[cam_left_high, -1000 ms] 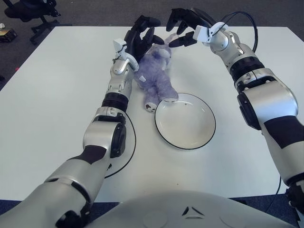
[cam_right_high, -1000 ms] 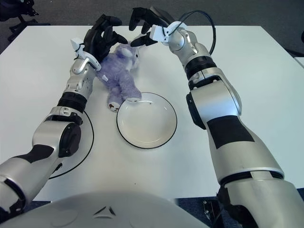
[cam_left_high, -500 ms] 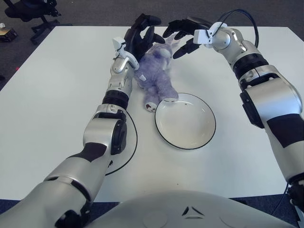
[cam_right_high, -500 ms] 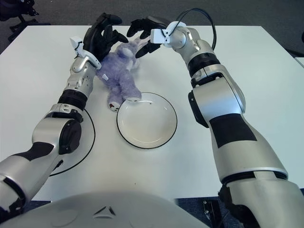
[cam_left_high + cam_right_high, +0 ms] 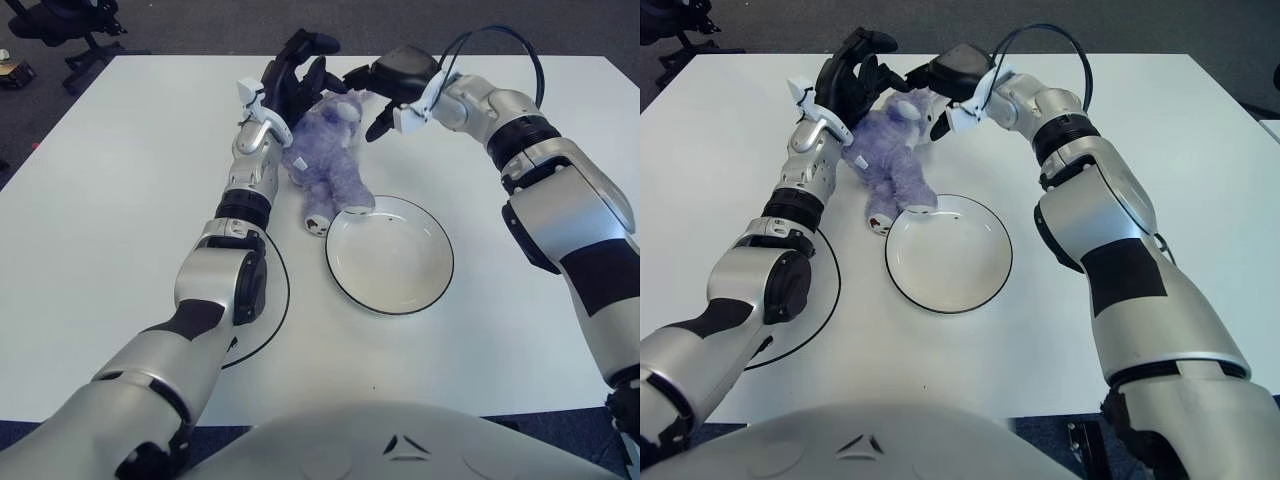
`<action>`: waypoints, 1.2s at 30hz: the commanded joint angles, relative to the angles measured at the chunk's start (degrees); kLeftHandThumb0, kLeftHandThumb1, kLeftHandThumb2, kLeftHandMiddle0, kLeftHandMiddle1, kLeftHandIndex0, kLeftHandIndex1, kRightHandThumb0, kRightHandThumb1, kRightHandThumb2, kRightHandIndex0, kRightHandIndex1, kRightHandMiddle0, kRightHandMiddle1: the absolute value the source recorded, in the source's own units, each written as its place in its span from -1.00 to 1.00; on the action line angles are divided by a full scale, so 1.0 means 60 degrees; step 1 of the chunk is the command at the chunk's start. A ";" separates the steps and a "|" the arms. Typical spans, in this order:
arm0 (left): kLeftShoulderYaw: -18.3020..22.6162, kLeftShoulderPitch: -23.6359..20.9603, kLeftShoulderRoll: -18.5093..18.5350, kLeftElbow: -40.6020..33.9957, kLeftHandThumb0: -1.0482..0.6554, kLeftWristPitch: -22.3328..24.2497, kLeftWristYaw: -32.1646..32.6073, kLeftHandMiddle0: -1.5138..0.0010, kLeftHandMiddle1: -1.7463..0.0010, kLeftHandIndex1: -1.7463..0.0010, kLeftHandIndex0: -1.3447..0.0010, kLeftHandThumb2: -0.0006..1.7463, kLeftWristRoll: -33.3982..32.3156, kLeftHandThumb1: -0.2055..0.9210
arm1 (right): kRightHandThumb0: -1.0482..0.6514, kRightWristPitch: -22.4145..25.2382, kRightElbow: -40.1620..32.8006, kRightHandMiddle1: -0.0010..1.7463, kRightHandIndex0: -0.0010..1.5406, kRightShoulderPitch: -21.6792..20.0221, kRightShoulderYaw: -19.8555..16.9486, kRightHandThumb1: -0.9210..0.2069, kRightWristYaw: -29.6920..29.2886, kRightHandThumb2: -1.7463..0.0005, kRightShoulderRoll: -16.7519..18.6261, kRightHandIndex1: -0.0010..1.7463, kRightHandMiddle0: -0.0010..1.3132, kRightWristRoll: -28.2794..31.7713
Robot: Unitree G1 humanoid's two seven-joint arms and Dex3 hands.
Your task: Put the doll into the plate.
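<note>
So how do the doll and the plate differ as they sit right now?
The doll is purple, plush and irregular, while the plate is white, smooth and round with a dark rim. The doll has the left hand and right hand at its head; the plate has no hand near it. Both lie on the table, one doll foot at the plate's rim.

No readable txt, labels, brands or nos. anywhere. Only mark: small dark triangular emblem (image 5: pixel 405 446) on robot's grey torso, bottom centre of frame, w/ no letters legible on it.
</note>
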 commanded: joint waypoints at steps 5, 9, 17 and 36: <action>-0.0025 -0.0084 -0.0020 -0.0290 0.22 -0.0323 -0.0176 0.15 -0.62 -0.45 0.29 -0.38 -0.0022 0.63 | -0.58 -0.0626 0.0013 -1.00 0.10 -0.0927 0.2146 -1.00 -0.3767 0.82 0.0533 -0.94 -0.14 -0.2210; -0.0076 0.0050 0.0011 -0.0510 0.22 -0.0278 -0.0066 0.13 -0.61 -0.45 0.28 -0.37 0.0048 0.62 | -0.71 0.0787 -0.0031 -1.00 -0.03 -0.0459 0.3141 -1.00 -0.7724 0.69 0.0932 -0.98 -0.30 -0.3261; -0.0099 0.0099 0.0021 -0.0570 0.22 -0.0276 -0.0045 0.12 -0.59 -0.46 0.28 -0.37 0.0076 0.62 | -0.79 0.1270 0.0128 -1.00 -0.13 -0.0288 0.3391 -1.00 -0.8861 0.60 0.1041 -1.00 -0.40 -0.3431; -0.0056 0.0352 0.0126 -0.0768 0.22 -0.0386 0.0167 0.12 -0.58 -0.47 0.29 -0.37 0.0160 0.62 | -0.68 0.3540 0.0688 -0.99 -0.28 0.0267 0.2126 -1.00 -0.3033 0.71 0.2021 -1.00 -0.38 -0.1795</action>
